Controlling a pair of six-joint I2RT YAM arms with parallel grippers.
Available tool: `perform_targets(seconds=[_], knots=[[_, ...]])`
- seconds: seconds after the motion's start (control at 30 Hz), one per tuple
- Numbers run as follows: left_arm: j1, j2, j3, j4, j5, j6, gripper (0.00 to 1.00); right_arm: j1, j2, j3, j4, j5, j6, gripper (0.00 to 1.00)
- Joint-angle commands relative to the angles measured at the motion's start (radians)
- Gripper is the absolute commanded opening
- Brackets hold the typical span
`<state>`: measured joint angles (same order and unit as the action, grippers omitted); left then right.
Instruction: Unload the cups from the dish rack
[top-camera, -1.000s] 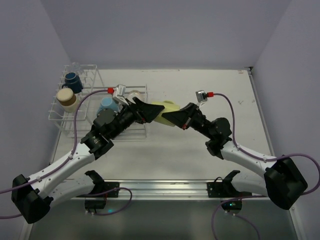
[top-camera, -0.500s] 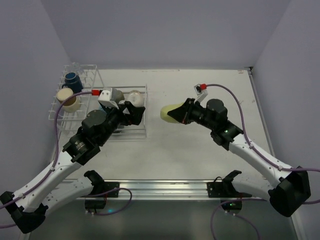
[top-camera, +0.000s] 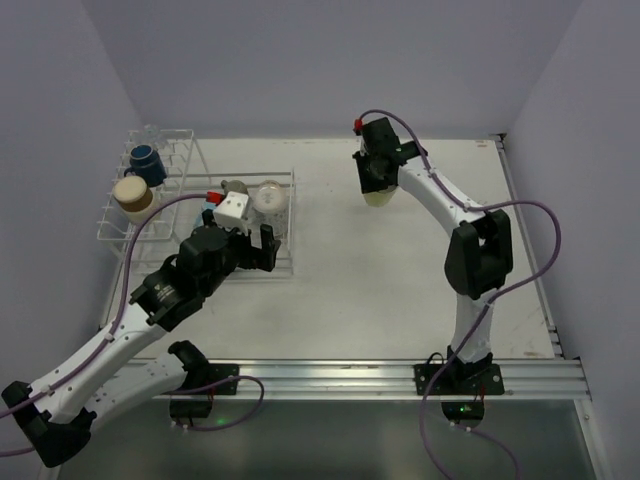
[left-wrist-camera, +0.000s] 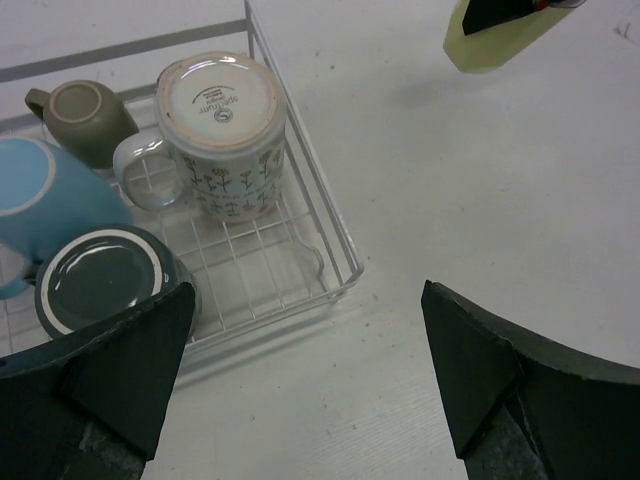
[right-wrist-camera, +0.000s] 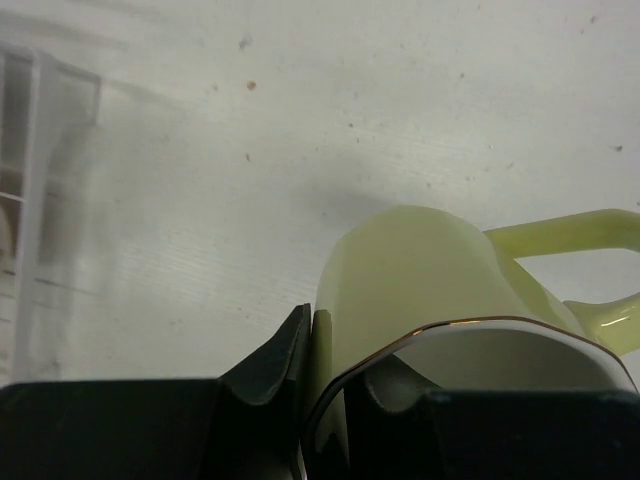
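The yellow-green cup (top-camera: 380, 197) now hangs from the right end effector (right-wrist-camera: 322, 352) over the far middle of the table (top-camera: 380, 290), well apart from the rack (top-camera: 292, 215). A second ago it sat between both end effectors just beside the rack. Since then the right arm has carried it off and stretched toward the back. In the wrist view the fingers are closed tight on the cup's wall at the rim, one outside and one inside. Whether its base already touches the table I cannot tell.

The left end effector (left-wrist-camera: 307, 330) has drawn back over the basket end of the rack, its fingers spread wide with nothing between them. Below it wait a white cup (left-wrist-camera: 220, 110) turned upside down, a grey-brown cup (left-wrist-camera: 85, 115), a light blue cup (left-wrist-camera: 40, 200) and a dark green cup (left-wrist-camera: 100, 280). A navy cup (top-camera: 146, 160) and a cream cup (top-camera: 132, 195) sit in the taller part.

So one cup is out and seems about to be set down, and the left arm looks placed to reach for the next. Most of the unloading is still ahead.
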<state>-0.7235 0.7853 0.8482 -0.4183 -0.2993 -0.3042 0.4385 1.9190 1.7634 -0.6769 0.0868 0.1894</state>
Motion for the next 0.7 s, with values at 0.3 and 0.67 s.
perform_targets(seconds=[0.3,0.67], knots=[[-0.001,-0.014,-0.052,0.026,-0.012,0.060,1.00,-0.023,0.285,0.327,-0.170,0.018,-0.130,0.00],[0.001,0.054,0.009,-0.005,-0.081,0.057,1.00,-0.023,0.311,0.283,-0.138,0.004,-0.140,0.20]])
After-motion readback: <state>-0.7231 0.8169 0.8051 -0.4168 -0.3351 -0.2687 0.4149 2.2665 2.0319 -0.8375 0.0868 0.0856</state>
